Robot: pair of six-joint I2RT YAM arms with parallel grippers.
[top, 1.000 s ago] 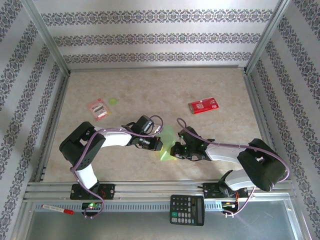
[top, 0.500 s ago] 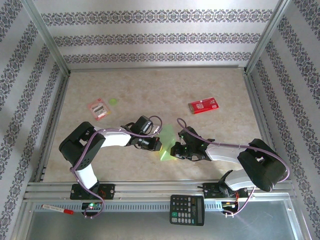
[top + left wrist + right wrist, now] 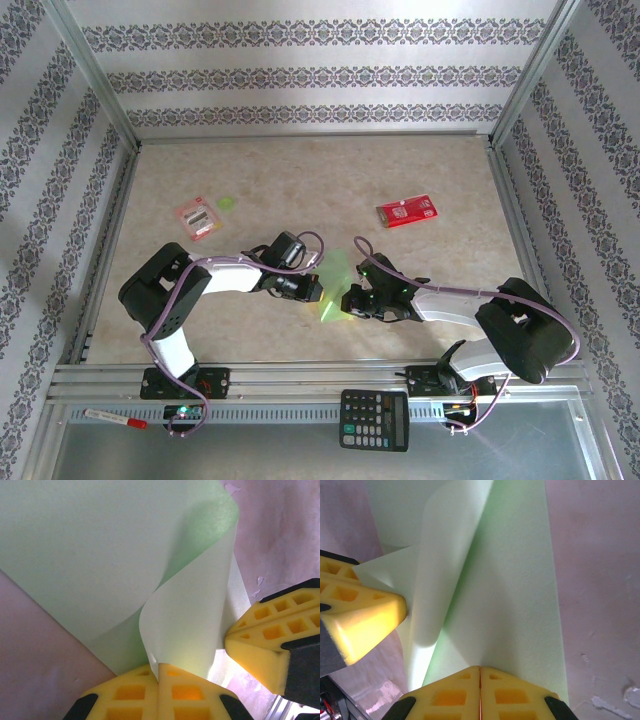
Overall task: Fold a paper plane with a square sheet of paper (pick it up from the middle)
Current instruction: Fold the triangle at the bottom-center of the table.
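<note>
Tearing or a stray crease as the main hazard for the square sheet of paper [image 3: 100,555], clamped at once by the left gripper [image 3: 159,672] and the right gripper [image 3: 480,672]. Both shut tight, yellow jaws pressed flat together on a thin margin of the sheet, nothing else in either. Sits directly between the two grippers, lifted and curled. Ahead of the left gripper, rises as a loose flap rolling over to the right, with the flatter part spreading ahead and to the left. Ahead of the right gripper, runs as a long straight band, with a second layer bowing off to the left toward the left gripper, just beside the paper there. Likely causes of trouble: pulling the grippers apart or twisting them out of step, so splitting the thin paper at a pinch; pushing them together, so buckling the loose flap into a fold off the intended line; letting go on one side, so dropping a springy sheet out of alignment. Long axis, judged from the overhead view, crosswise to the line joining the grippers, reaching forward past both and back behind them. Looks narrower than square; no telling the pointed end from the blunt one.
</note>
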